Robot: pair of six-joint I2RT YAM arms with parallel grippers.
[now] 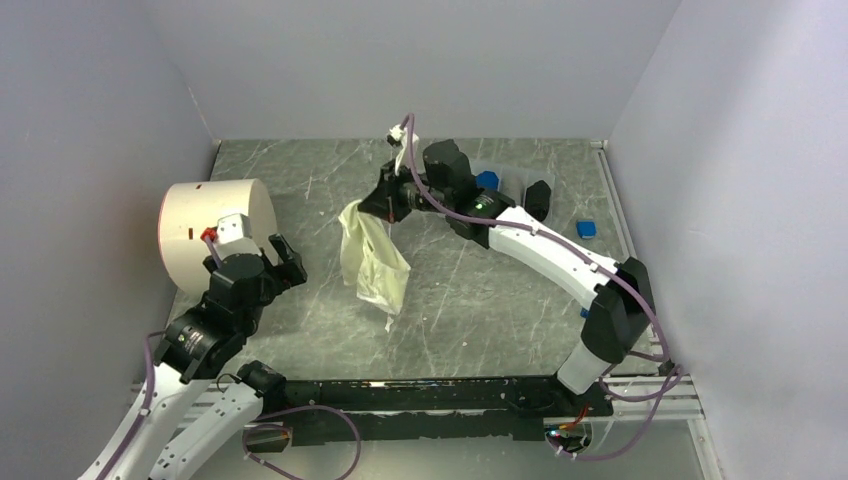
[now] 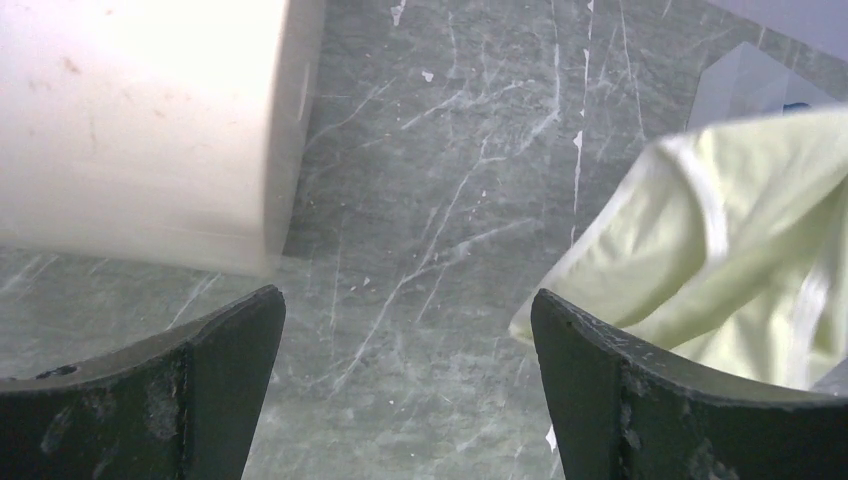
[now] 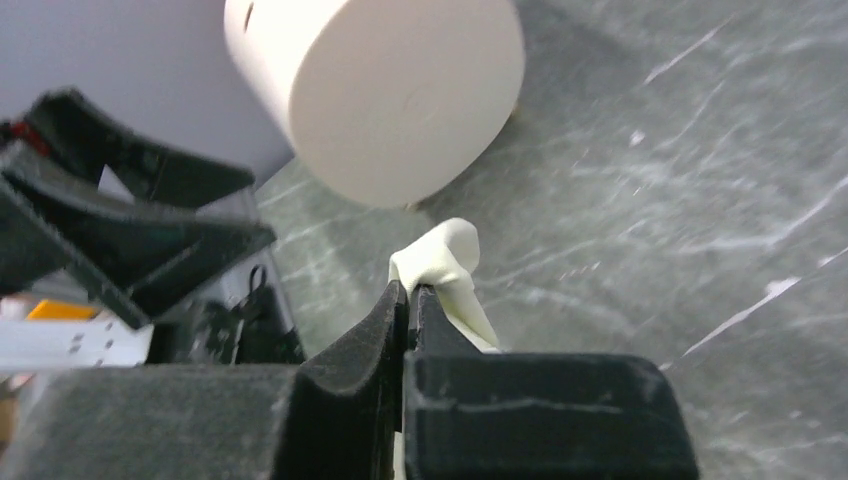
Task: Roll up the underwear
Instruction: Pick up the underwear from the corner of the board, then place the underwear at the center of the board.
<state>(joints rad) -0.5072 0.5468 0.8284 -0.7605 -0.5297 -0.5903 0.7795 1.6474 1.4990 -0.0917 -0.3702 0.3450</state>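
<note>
Currently the right gripper (image 1: 386, 204) is clamped tight on one top edge of the cream-yellow underwear (image 1: 374, 262). In the wrist view a small bunch of fabric pokes out past the fingertips. The garment hangs over the middle of the table (image 1: 480, 300) in a limp, creased drape. Can't tell whether its lower tip touches the surface.

Meanwhile the left gripper (image 2: 405, 330) is spread wide with nothing in it, raised beside the white cylinder (image 1: 215, 232), and the cloth is just to its right.

Handling, my read: very light, thin, fully floppy, holds no shape. It folds and twists under its own weight, and a single-point pinch lets it swing. Not fragile, and probably grippy enough on the pads.

Better hold: the hemmed waistband, one corner per gripper, so it can be spread flat before rolling.
</note>
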